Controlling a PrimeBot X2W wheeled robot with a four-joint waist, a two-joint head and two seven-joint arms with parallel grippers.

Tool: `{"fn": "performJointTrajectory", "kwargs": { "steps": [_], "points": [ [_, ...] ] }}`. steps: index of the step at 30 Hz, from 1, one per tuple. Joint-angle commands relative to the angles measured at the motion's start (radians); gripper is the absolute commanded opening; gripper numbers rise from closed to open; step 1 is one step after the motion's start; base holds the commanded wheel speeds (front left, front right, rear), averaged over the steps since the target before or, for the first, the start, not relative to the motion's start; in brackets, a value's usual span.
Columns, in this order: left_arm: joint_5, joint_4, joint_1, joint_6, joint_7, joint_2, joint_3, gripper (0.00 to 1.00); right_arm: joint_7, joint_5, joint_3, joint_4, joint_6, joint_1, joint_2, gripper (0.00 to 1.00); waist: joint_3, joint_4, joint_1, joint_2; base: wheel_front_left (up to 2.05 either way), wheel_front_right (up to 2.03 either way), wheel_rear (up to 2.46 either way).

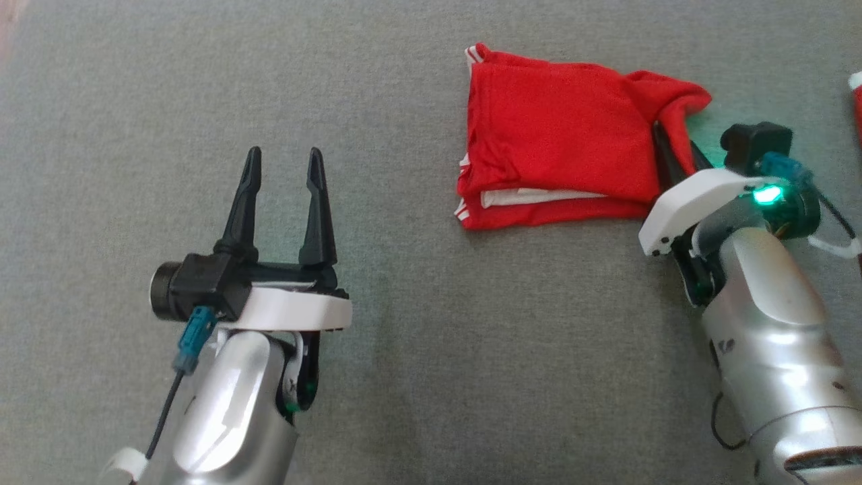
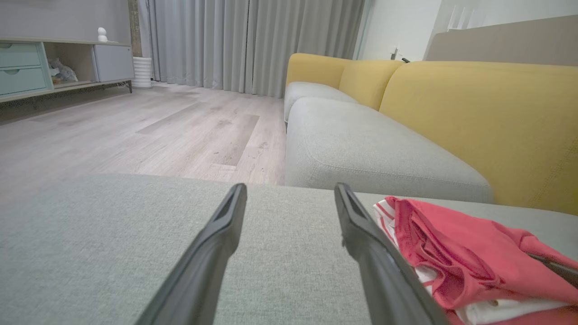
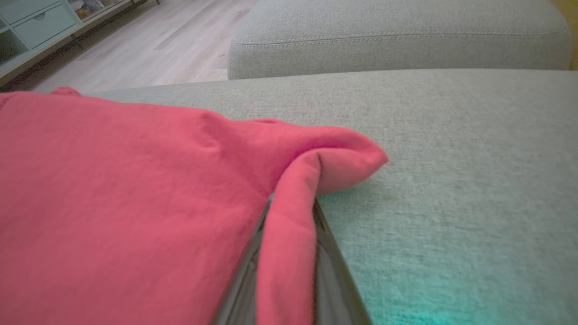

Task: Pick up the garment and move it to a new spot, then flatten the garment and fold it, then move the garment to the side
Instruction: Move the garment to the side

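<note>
A: Where's the garment (image 1: 552,128)?
B: Folded on the grey cushion (image 1: 431,337), right of centre. The right gripper (image 1: 673,143) sits at its right corner, fingers pinched on a fold of red cloth.
A: And the left gripper (image 1: 284,162)?
B: Well off to the garment's left, fingers apart, over the cushion.

Setting was a home living room: sofa (image 2: 474,113) with grey seats and yellow backs, pale wood floor (image 2: 158,126), full-length grey curtains (image 2: 253,40), low cabinet (image 2: 27,67) with teal drawers.
</note>
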Motion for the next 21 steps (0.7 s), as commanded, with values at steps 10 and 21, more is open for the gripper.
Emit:
{"fn": "performJointTrajectory", "kwargs": {
  "steps": [10,21],
  "points": [
    [0.015,-0.031,-0.001,-0.004,-0.005,0.008,0.041,1.0,-0.147,-0.085,0.096,-0.032,-0.001,0.03,-0.054,0.0,-0.081,-0.087,0.0,0.0,0.0,0.0,0.0],
    [0.03,-0.034,-0.007,-0.009,-0.005,0.008,0.038,1.0,-0.096,-0.116,0.181,-0.211,-0.001,0.054,-0.287,0.0,-0.079,-0.176,0.0,0.0,0.0,0.0,0.0]
  ]
}}
